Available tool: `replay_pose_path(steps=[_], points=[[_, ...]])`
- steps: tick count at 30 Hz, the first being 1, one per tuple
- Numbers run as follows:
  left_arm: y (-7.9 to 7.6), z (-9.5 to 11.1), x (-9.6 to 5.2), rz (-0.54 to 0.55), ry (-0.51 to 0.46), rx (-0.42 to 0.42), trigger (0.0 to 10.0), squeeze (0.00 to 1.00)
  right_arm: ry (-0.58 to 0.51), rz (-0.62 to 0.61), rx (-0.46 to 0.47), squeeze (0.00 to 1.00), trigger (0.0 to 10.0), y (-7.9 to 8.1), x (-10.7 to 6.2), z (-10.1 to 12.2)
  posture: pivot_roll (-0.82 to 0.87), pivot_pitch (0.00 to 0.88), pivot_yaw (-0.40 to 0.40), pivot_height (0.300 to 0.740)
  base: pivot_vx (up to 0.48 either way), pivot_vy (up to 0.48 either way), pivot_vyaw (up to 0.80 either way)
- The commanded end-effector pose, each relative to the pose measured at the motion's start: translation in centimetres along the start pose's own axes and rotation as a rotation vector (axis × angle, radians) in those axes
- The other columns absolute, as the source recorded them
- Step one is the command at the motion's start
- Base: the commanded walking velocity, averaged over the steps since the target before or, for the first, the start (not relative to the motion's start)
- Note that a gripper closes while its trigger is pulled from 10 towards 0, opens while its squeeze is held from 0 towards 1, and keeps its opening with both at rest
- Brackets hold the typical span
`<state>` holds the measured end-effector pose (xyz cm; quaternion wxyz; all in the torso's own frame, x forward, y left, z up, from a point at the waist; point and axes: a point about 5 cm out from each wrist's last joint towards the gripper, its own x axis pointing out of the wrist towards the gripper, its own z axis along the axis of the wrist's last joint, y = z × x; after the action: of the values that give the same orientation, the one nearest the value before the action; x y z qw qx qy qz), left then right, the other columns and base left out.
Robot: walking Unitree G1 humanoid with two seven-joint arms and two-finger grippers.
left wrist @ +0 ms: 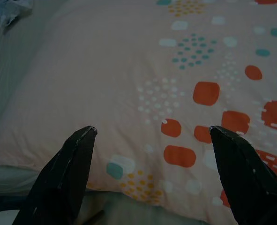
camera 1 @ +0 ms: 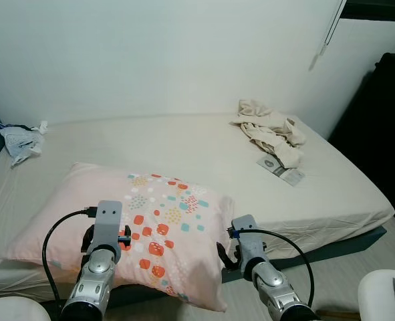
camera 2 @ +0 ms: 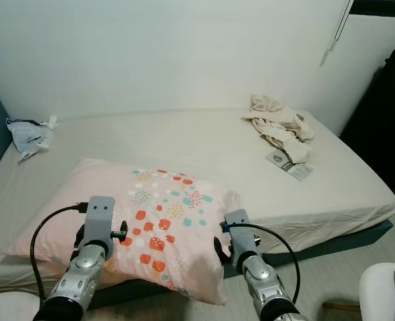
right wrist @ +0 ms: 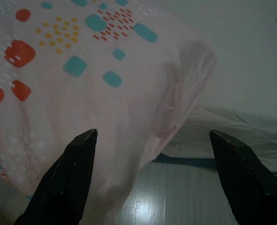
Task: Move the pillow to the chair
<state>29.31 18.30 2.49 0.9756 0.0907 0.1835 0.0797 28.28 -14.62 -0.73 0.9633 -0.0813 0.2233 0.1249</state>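
A large pink pillow (camera 1: pixel 137 227) with red, teal and yellow dots lies on the near left part of the bed (camera 1: pixel 204 144), its near right corner hanging over the mattress edge. The left gripper (left wrist: pixel 152 131) hovers just above the pillow's near left area, its two black fingers spread wide with nothing between them. The right gripper (right wrist: pixel 152 133) is at the pillow's near right corner, above the overhanging edge and the floor (right wrist: pixel 175 192) beside the bed; its fingers are also wide apart and hold nothing. On the far right of the bed sits a crumpled heap of cream cloth (camera 1: pixel 269 128), with a small flat packet (camera 1: pixel 281 168) just in front of it. At the far left edge lies a crumpled whitish bag (camera 1: pixel 20 139); what it holds, if anything, is too small to tell. A white rounded object (camera 1: pixel 384 294), possibly the chair, shows at the near right.
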Motion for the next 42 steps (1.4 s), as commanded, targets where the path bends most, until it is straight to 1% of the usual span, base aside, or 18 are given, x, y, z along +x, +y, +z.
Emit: replay_pose_path(steps=[1,3,10,11,12,15,16,18,21,22,23,25,27,30,34,36,40,42], points=[[0.2,-0.8,-0.2,0.004,0.02,0.033,10.0,0.0,-0.007,-0.018,0.008,0.0,10.0,-0.4,-0.2,-0.2,-0.02,0.0,-0.084,0.74,0.0,0.0,0.0],[0.2,-1.0,-0.3,0.021,0.008,0.022,10.0,0.0,0.001,-0.021,0.016,0.0,10.0,-0.5,-0.3,-0.3,-0.02,0.0,-0.087,0.74,0.0,0.0,0.0],[0.1,-1.3,-0.6,0.005,0.036,-0.003,10.0,0.0,0.013,-0.023,0.035,0.0,10.0,-0.4,-0.3,-0.6,-0.01,0.0,-0.093,0.74,0.0,0.0,0.0],[0.1,-1.5,-0.7,-0.012,0.045,-0.011,10.0,0.0,0.003,-0.028,0.063,0.0,10.0,-0.5,-0.3,-0.4,-0.01,0.0,-0.095,0.74,0.0,0.0,0.0],[0.1,-1.5,-0.7,-0.012,0.045,-0.011,10.0,0.0,0.003,-0.028,0.063,0.0,10.0,-0.5,-0.3,-0.4,-0.01,0.0,-0.095,0.74,0.0,0.0,0.0],[0.1,-1.6,-0.8,-0.02,0.052,-0.018,10.0,0.0,-0.042,-0.015,0.166,0.0,10.0,-0.7,-0.2,0.2,-0.01,0.0,-0.095,0.74,0.0,0.0,0.0],[0.1,-1.6,-0.8,-0.02,0.052,-0.018,10.0,0.0,-0.042,-0.015,0.166,0.0,10.0,-0.7,-0.2,0.2,-0.01,0.0,-0.095,0.74,0.0,0.0,0.0],[0.1,-1.7,-0.8,-0.023,0.058,-0.021,10.0,0.0,-0.092,0.014,0.211,0.0,10.0,-0.6,-0.2,0.8,-0.01,0.0,-0.095,0.74,0.0,0.0,0.0],[-0.4,-1.8,-1.0,-0.074,0.044,-0.04,10.0,0.0,-0.069,0.06,0.138,0.0,10.0,0.1,-0.1,0.7,-0.01,0.0,-0.097,0.74,0.0,0.0,0.0],[-0.6,-1.8,-1.0,-0.095,0.039,-0.024,10.0,0.0,-0.055,0.062,0.103,0.0,10.0,0.2,-0.1,0.6,-0.01,0.0,-0.098,0.74,0.0,0.0,0.0],[-0.7,-2.0,-1.1,-0.113,0.032,0.018,10.0,0.0,-0.039,0.066,0.057,0.0,10.0,0.4,-0.1,0.3,-0.01,0.0,-0.097,0.74,0.0,0.0,0.0],[-0.6,-2.5,-1.4,-0.118,0.031,0.059,10.0,0.0,-0.006,0.07,0.015,0.0,10.0,0.5,-0.4,-0.4,-0.01,0.0,-0.096,0.74,0.0,0.0,0.0],[-0.5,-2.6,-1.5,-0.116,0.023,0.065,10.0,0.0,0.004,0.062,0.012,0.0,10.0,0.4,-0.5,-0.8,-0.02,0.0,-0.094,0.74,0.0,0.0,0.0],[-0.5,-3.0,-1.9,-0.149,0.002,0.108,10.0,0.0,0.008,0.037,0.018,0.0,10.0,0.0,-0.9,-1.4,-0.02,0.0,-0.093,0.74,0.0,0.0,0.0],[0.4,-3.2,-2.2,-0.11,-0.003,0.028,10.0,0.0,0.032,-0.038,0.035,0.0,10.0,-1.3,-2.1,-3.1,-0.02,0.0,-0.091,0.74,0.0,0.0,0.0],[0.5,-3.2,-2.2,-0.102,0.005,0.024,10.0,0.0,0.031,-0.05,0.036,0.0,10.0,-1.4,-2.2,-3.2,-0.02,0.0,-0.091,0.74,0.0,0.0,0.0],[0.9,-3.5,-2.2,-0.077,0.02,-0.041,10.0,0.0,0.011,-0.085,0.034,0.0,10.0,-1.7,-2.3,-3.1,-0.02,0.0,-0.084,0.74,0.0,0.0,0.0],[1.0,-3.5,-2.2,-0.069,0.019,-0.052,10.0,0.0,0.001,-0.093,0.027,0.0,10.0,-1.8,-2.2,-2.8,-0.03,0.0,-0.081,0.74,0.0,0.0,0.0]])
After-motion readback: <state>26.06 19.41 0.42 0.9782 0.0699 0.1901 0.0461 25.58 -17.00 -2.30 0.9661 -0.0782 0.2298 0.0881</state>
